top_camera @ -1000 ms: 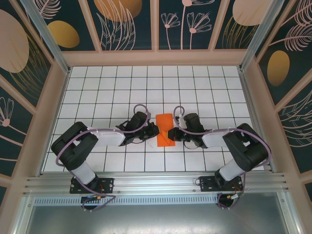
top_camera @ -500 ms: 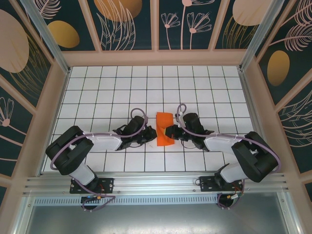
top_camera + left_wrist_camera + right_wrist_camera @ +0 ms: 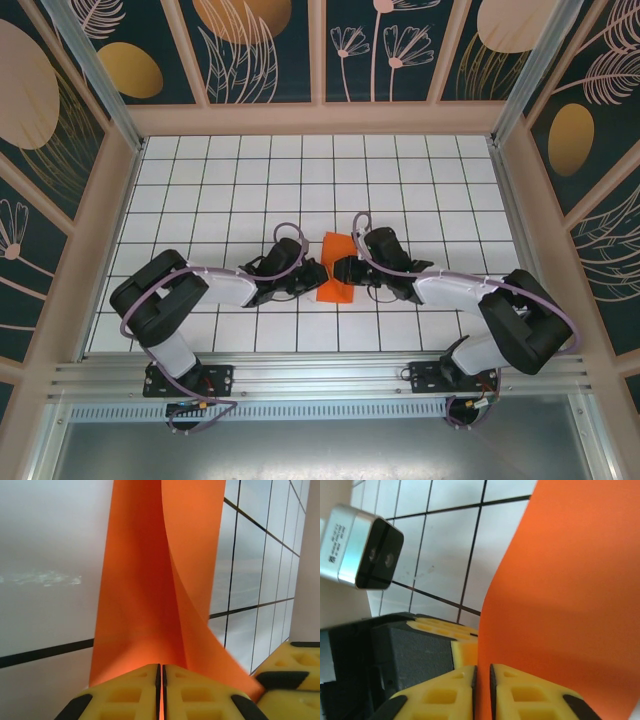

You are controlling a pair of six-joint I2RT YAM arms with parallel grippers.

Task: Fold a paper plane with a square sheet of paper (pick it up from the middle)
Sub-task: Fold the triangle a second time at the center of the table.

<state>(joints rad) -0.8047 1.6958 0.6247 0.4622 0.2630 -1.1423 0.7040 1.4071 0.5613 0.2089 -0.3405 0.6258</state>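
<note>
Here, the left end effector (image 3: 161, 682) is clamped on the square sheet of paper (image 3: 145, 580), its yellow pads (image 3: 125, 692) pressed together with only the thin orange edge between them. The right end effector (image 3: 482, 680) is slightly open around the edge of the same sheet on the opposite side, just beside the left one. The paper is creased narrower, and its layers curve apart as they rise from the grip. It sits between the two arms, near the middle of the white-tiled bench (image 3: 250, 180).
</note>
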